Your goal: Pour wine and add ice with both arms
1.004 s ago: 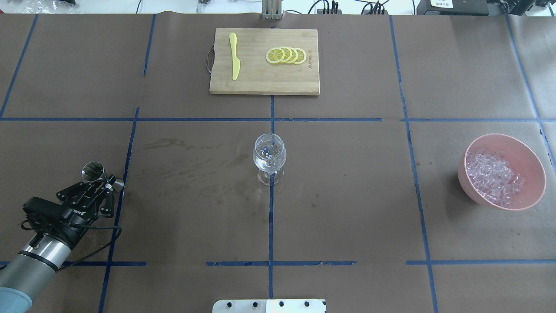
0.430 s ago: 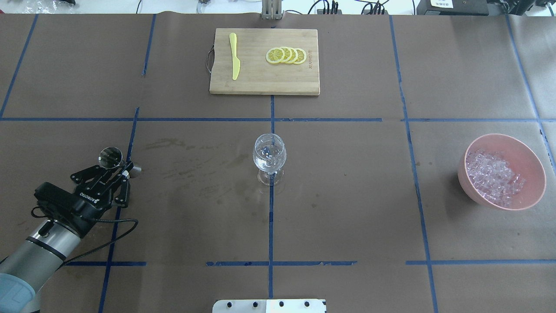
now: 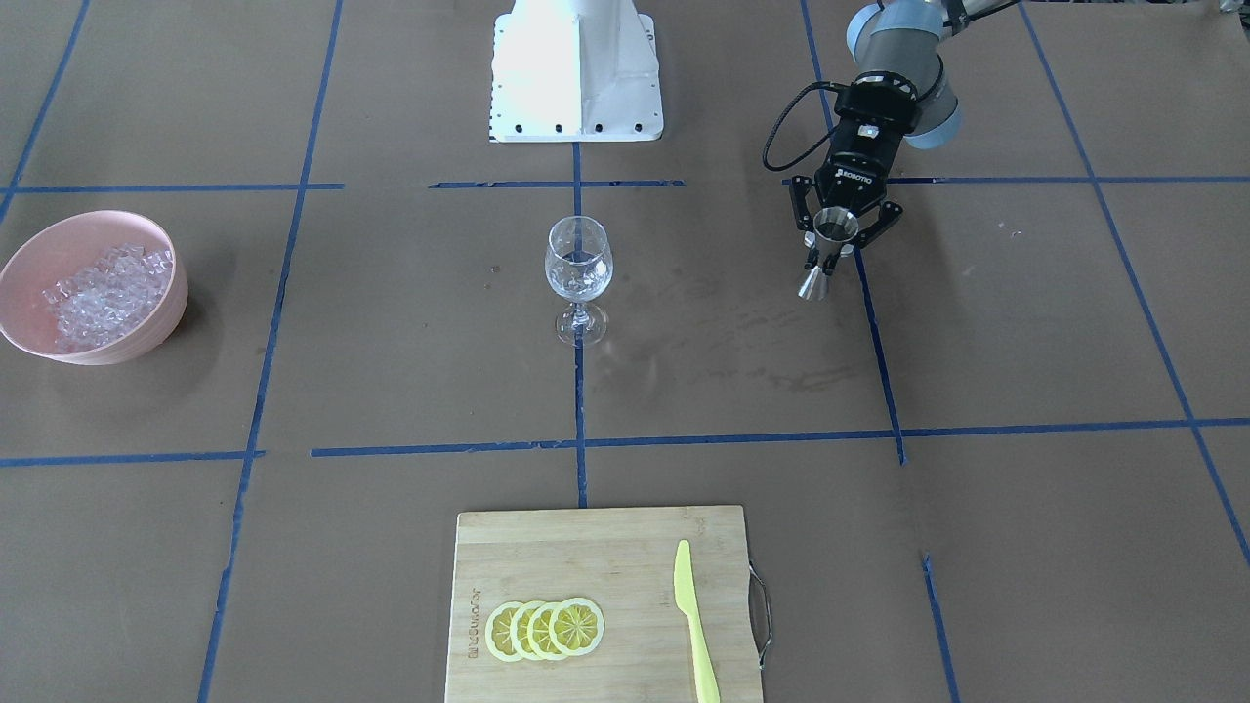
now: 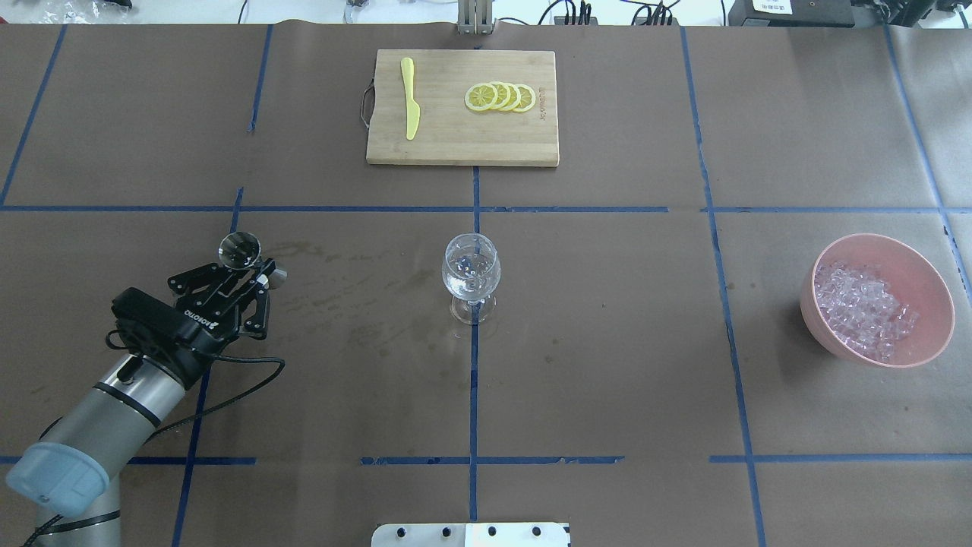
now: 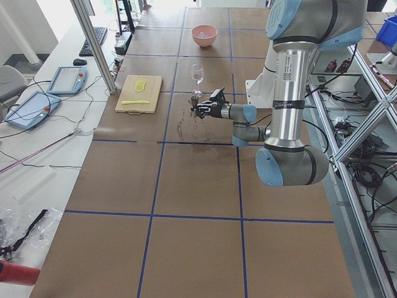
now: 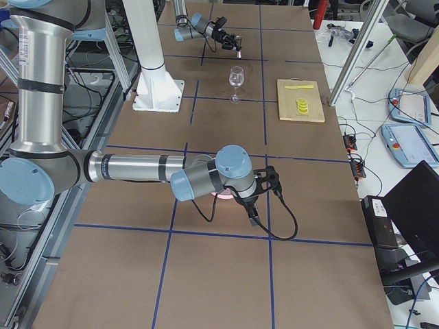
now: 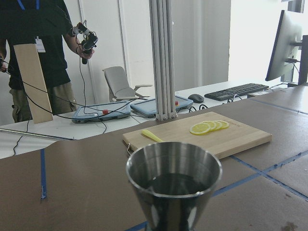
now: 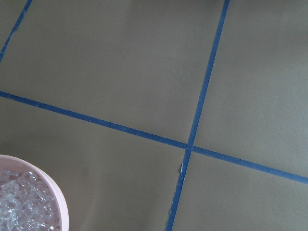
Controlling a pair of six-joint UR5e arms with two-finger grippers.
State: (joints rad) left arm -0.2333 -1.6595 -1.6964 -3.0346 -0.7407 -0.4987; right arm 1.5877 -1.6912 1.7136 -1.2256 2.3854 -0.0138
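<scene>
My left gripper (image 4: 250, 275) is shut on a steel jigger (image 4: 239, 248) and holds it upright above the table, left of the wine glass (image 4: 471, 277). The left wrist view shows dark liquid in the jigger (image 7: 173, 185). In the front view the gripper (image 3: 835, 234) and jigger (image 3: 825, 254) are right of the glass (image 3: 578, 268). The glass stands at the table's middle with some clear contents. The ice (image 4: 862, 308) fills a pink bowl (image 4: 934, 304) at the right. My right gripper (image 6: 254, 216) shows only in the exterior right view, near the bowl; I cannot tell its state.
A wooden cutting board (image 4: 456, 144) at the far middle carries lemon slices (image 4: 501, 97) and a yellow knife (image 4: 410, 99). The white base block (image 3: 576, 68) sits at the robot's side. The right wrist view shows the bowl's rim (image 8: 60, 202) and blue tape lines.
My left gripper has moved forward and to the right with the jigger, closer to the wine glass. The glass, the bowl and the board have not moved.
</scene>
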